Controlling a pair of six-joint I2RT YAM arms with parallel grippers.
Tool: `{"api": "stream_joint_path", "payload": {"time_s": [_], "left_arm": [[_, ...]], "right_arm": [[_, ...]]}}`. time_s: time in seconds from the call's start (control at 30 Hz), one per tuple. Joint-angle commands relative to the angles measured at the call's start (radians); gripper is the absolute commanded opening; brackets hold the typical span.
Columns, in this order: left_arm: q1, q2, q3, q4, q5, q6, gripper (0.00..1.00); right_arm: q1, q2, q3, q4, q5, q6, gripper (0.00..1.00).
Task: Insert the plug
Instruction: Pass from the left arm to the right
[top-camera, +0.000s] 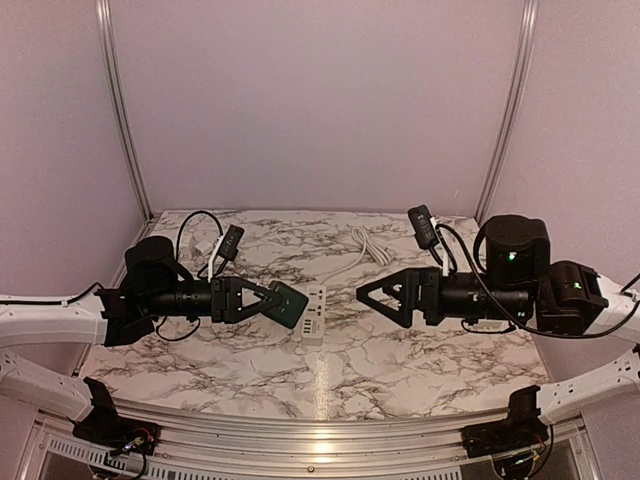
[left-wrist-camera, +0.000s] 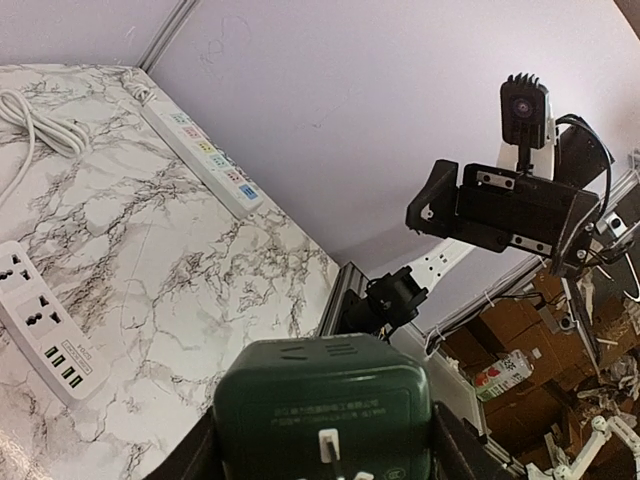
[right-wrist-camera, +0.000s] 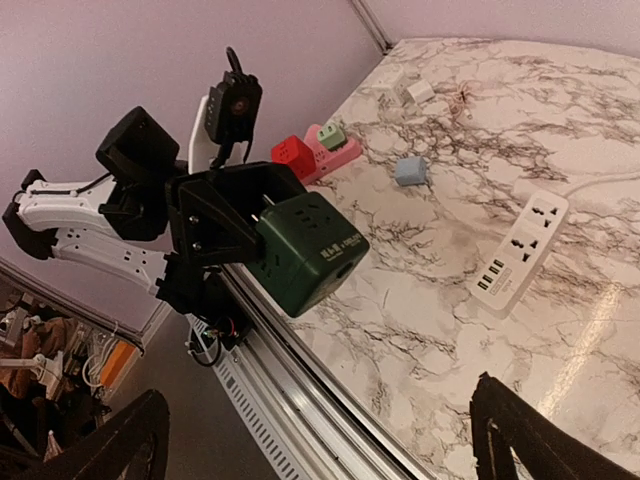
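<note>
top view first: the left fingers (top-camera: 258, 293) are partly closed, clamped on the green plug (top-camera: 291, 306), a dark cube block pinched on two opposite sides. the plug hangs just at nine o'clock of the white power strip (top-camera: 316, 312), which lies mid-bench on the marble bench (top-camera: 400, 370). it overlaps the strip's edge from up here, and whether they touch i cannot tell from this angle. across at three o'clock, the right fingers (top-camera: 395, 283) point at the strip with nothing in them. a white cable (top-camera: 362, 248) runs off toward twelve o'clock.

over to the left wrist: the green plug (left-wrist-camera: 325, 410) fills the six o'clock edge, with a finger pressed on each flank, one of the fingers (left-wrist-camera: 195, 458) dark at its left side. a white prong shows on the plug's face. the white power strip (left-wrist-camera: 45, 310) sits at eight o'clock, flat on the bench, clearly apart from the plug and its sockets unfilled. a second long strip (left-wrist-camera: 200, 150) lies along the back wall at eleven o'clock.

right wrist now: the right fingers (right-wrist-camera: 120, 445) stand as wide as they go, one at seven o'clock and one at five, gripping nothing and touching nothing. the green plug (right-wrist-camera: 305, 250) is up in the air in the left fingers (right-wrist-camera: 215, 225), off the bench. the white power strip (right-wrist-camera: 520, 250) lies at three o'clock. a red cube (right-wrist-camera: 293, 157) and a small blue adapter (right-wrist-camera: 410, 170) rest beyond.
</note>
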Motion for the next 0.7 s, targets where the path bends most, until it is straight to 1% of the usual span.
{"api": "stream_joint_path", "payload": {"time_s": [0.0, 0.03, 0.1, 0.23, 0.4, 0.53, 0.67], "left_arm": [[-0.005, -0.024, 0.043, 0.073, 0.034, -0.015, 0.00], [-0.005, -0.029, 0.043, 0.073, 0.041, -0.017, 0.00], [-0.009, -0.044, 0.038, 0.073, 0.048, -0.019, 0.00], [-0.033, -0.081, 0.031, 0.077, 0.057, -0.004, 0.00], [-0.087, -0.131, 0.036, 0.106, 0.063, 0.009, 0.00], [-0.117, -0.140, 0.038, 0.174, 0.064, -0.012, 0.00], [-0.150, -0.135, 0.052, 0.227, 0.063, -0.024, 0.00]], "right_arm": [[-0.005, -0.077, -0.086, 0.196, -0.026, -0.036, 0.99], [-0.005, -0.087, -0.119, 0.233, -0.032, -0.027, 0.99], [-0.005, -0.090, -0.174, 0.322, -0.102, -0.042, 0.98], [-0.005, -0.062, -0.211, 0.447, -0.179, -0.031, 0.99], [-0.005, -0.056, -0.222, 0.544, -0.169, -0.022, 0.99], [-0.005, -0.022, -0.206, 0.584, -0.144, -0.018, 0.98], [-0.004, 0.005, -0.236, 0.710, -0.182, -0.006, 0.93]]}}
